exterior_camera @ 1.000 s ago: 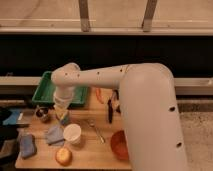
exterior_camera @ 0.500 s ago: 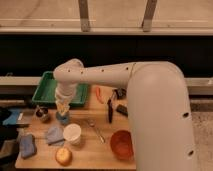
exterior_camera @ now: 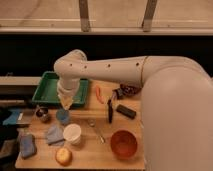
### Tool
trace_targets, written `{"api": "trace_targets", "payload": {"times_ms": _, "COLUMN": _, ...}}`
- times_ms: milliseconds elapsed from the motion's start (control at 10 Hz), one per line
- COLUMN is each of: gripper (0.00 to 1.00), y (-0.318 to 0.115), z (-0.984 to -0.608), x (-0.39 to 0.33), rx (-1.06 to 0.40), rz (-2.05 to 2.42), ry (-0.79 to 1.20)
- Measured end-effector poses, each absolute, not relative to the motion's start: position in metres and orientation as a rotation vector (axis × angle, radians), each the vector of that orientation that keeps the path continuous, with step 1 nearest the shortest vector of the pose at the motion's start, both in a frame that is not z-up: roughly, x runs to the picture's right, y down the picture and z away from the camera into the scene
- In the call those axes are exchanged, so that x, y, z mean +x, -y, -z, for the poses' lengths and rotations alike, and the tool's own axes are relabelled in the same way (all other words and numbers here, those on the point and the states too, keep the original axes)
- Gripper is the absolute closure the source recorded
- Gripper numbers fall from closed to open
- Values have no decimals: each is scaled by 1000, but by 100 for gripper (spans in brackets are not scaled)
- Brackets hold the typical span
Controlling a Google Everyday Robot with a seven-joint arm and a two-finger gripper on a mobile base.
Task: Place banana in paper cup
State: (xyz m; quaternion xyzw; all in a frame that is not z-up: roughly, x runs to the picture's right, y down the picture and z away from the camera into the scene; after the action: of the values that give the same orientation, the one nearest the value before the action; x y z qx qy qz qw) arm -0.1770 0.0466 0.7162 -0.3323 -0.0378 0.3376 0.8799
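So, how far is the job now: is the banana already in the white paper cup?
Not done yet: the paper cup looks empty inside. In hand: the gripper hangs at the front edge of the green tray, just behind the blue-grey cup. A pale shape at its tip may be the banana, but I cannot tell. Left: carry it over the paper cup, nearer the table's front, and release.

Wooden table [exterior_camera: 92, 152]: green tray [exterior_camera: 49, 88], paper cup [exterior_camera: 72, 133], apple [exterior_camera: 63, 156], orange bowl [exterior_camera: 123, 135], blue-grey cup [exterior_camera: 63, 117]; claw [exterior_camera: 65, 103] over it.
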Motion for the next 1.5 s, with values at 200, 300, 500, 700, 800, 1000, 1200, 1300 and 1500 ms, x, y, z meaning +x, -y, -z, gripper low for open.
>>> {"api": "trace_targets", "payload": {"times_ms": 200, "gripper": 100, "y": -41, "z": -700, "x": -157, "rx": -659, "rz": -730, "ry": 71}}
{"api": "trace_targets", "payload": {"times_ms": 300, "gripper": 100, "y": -44, "z": -694, "x": -146, "rx": -656, "rz": -748, "ry": 69}}
{"api": "trace_targets", "payload": {"times_ms": 500, "gripper": 100, "y": -53, "z": -682, "x": -123, "rx": -663, "rz": -789, "ry": 62}}
{"api": "trace_targets", "payload": {"times_ms": 700, "gripper": 100, "y": -71, "z": -664, "x": -106, "rx": -681, "rz": -829, "ry": 34}}
{"api": "trace_targets", "payload": {"times_ms": 800, "gripper": 100, "y": -78, "z": -656, "x": -105, "rx": -688, "rz": -836, "ry": 21}}
{"api": "trace_targets", "payload": {"times_ms": 1000, "gripper": 100, "y": -93, "z": -640, "x": -111, "rx": -702, "rz": -840, "ry": 4}}
{"api": "trace_targets", "payload": {"times_ms": 1200, "gripper": 100, "y": -105, "z": -629, "x": -117, "rx": -717, "rz": -839, "ry": -6}}
{"api": "trace_targets", "payload": {"times_ms": 1300, "gripper": 100, "y": -112, "z": -625, "x": -121, "rx": -732, "rz": -841, "ry": -5}}
{"api": "trace_targets", "payload": {"times_ms": 1500, "gripper": 100, "y": -122, "z": -624, "x": -125, "rx": -762, "rz": -847, "ry": -3}}
